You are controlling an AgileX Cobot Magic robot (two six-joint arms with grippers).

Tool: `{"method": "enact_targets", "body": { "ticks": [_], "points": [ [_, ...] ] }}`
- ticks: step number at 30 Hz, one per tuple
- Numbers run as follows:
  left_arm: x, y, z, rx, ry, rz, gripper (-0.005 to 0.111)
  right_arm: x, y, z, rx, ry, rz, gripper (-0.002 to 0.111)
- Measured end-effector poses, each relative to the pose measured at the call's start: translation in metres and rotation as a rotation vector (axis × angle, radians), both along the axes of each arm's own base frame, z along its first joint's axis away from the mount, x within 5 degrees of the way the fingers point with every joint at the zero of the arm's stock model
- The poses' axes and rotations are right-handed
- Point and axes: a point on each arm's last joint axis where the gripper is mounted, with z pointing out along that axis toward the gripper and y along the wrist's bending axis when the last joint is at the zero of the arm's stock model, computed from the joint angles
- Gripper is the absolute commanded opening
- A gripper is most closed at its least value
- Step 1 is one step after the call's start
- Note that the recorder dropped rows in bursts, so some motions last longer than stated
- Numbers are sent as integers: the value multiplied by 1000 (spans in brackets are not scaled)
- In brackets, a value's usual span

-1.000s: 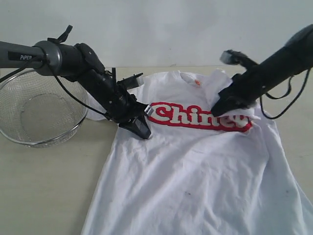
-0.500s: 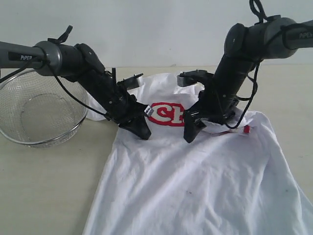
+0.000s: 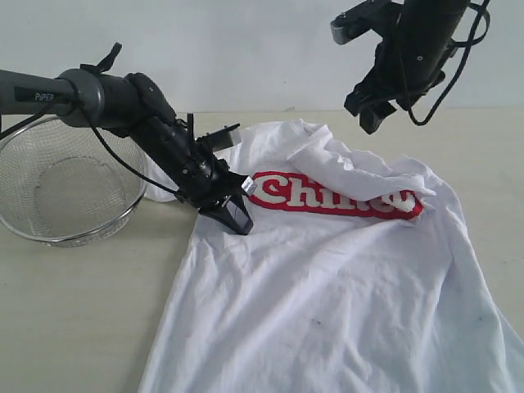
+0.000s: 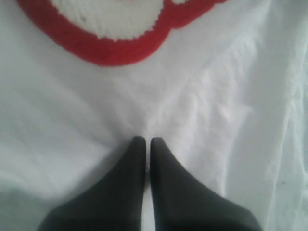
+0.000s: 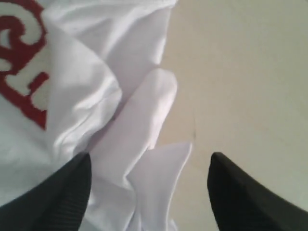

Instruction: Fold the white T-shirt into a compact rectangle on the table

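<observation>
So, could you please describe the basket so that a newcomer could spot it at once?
Start from the pale beige table with the white T-shirt spread on it. Left of the shirt in the exterior view, below the left arm, sits the basket. It alone is round, silvery, see-through wire mesh.

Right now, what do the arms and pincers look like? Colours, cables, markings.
The left arm and right arm are matte black with loose black cables; the left has a grey tube lettered PiPER in white. The left pincer and right pincer have tapered black fingers.
</observation>
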Motion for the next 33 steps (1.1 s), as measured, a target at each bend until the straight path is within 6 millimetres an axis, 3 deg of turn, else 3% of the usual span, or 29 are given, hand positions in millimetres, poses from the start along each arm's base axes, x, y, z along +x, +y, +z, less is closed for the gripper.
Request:
{"method": "enact_targets", "body": {
  "ticks": [3, 10, 12, 15, 19, 20, 29, 33],
  "points": [
    [-1, 0, 0, -1, 5, -3, 5, 8, -12, -12, 9, -12, -54, 61],
    [-1, 0, 0, -1, 9, -6, 5, 23, -39, -60, 103, 77, -181, 60],
    [-1, 0, 0, -1, 10, -7, 5, 26, -41, -72, 145, 95, -206, 55],
    [-1, 0, 0, -1, 10, -7, 5, 28, -42, -82, 191, 114, -224, 35],
    [-1, 0, 0, -2, 12, -8, 5, 29, -41, -89, 215, 126, -233, 3],
    [-1, 0, 0, -2, 12, -8, 5, 30, -41, -90, 217, 126, -232, 0],
    [-1, 0, 0, -2, 12, -8, 5, 29, -41, -90, 221, 131, -231, 0],
    [-1, 0, 0, -2, 12, -8, 5, 26, -41, -75, 224, 114, -221, 0]
  ]
}}
